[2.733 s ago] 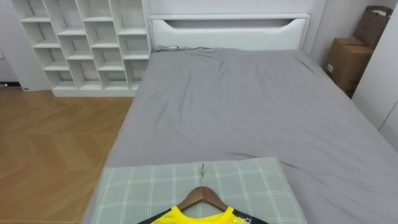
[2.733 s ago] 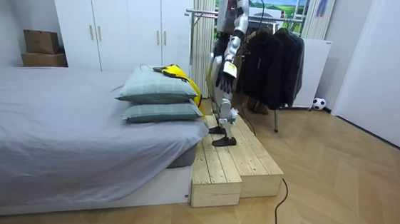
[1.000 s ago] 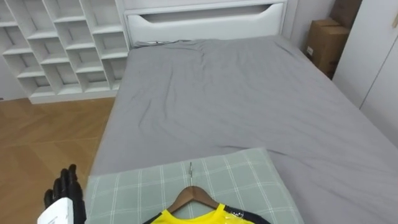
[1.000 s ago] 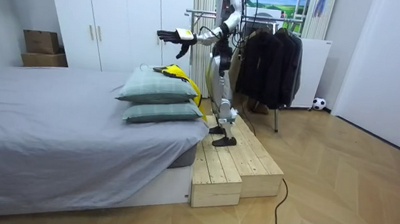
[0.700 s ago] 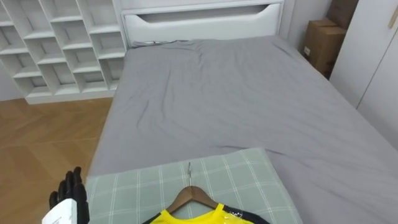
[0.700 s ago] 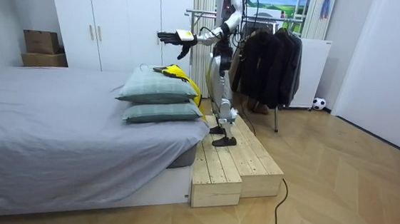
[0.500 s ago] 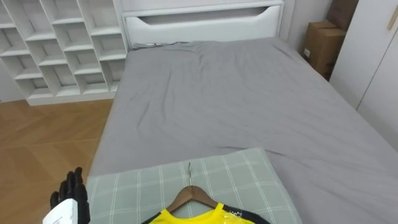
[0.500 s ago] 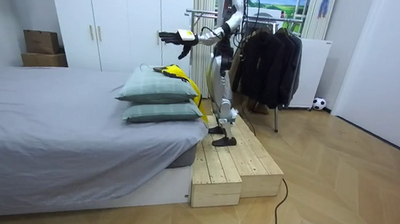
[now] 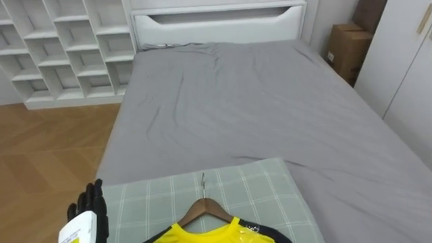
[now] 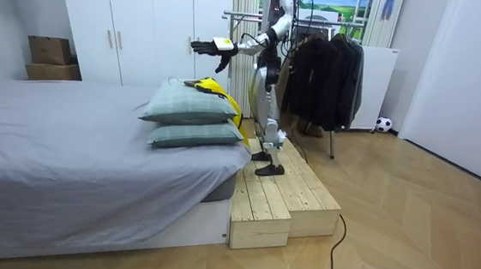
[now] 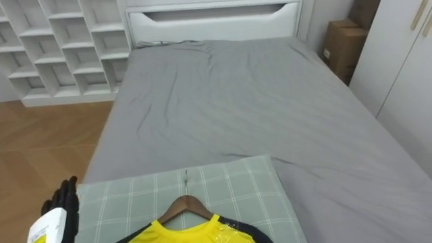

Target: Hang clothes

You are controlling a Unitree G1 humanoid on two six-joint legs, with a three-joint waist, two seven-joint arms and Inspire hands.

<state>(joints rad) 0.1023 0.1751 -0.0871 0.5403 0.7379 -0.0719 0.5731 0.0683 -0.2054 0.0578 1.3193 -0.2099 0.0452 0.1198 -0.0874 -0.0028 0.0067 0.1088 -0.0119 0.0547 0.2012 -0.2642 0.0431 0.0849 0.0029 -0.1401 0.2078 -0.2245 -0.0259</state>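
A yellow shirt with dark trim (image 9: pixel 209 233) lies on a wooden hanger (image 9: pixel 204 205) whose metal hook points toward the bed's head. Both rest on a green checked pillow (image 9: pixel 260 189) at the near end of the bed. My left hand (image 9: pixel 90 210) is raised at the lower left, beside the pillow's left edge, open with straight fingers and nothing in it. In the room view I stand on a wooden platform (image 10: pixel 283 189) facing the bed, left hand (image 10: pixel 204 45) stretched out above the yellow shirt (image 10: pixel 213 87) and the stacked pillows (image 10: pixel 189 106).
The grey bed (image 9: pixel 250 101) stretches ahead to a white headboard (image 9: pixel 216 23). White cube shelves (image 9: pixel 61 47) stand at the left, a cardboard box (image 9: pixel 344 50) at the right. Behind me a clothes rack (image 10: pixel 323 72) holds dark garments.
My left arm has come up from my side and its hand now shows at the lower left; over the last second it has edged right, toward the pillow. The view has shifted a little.
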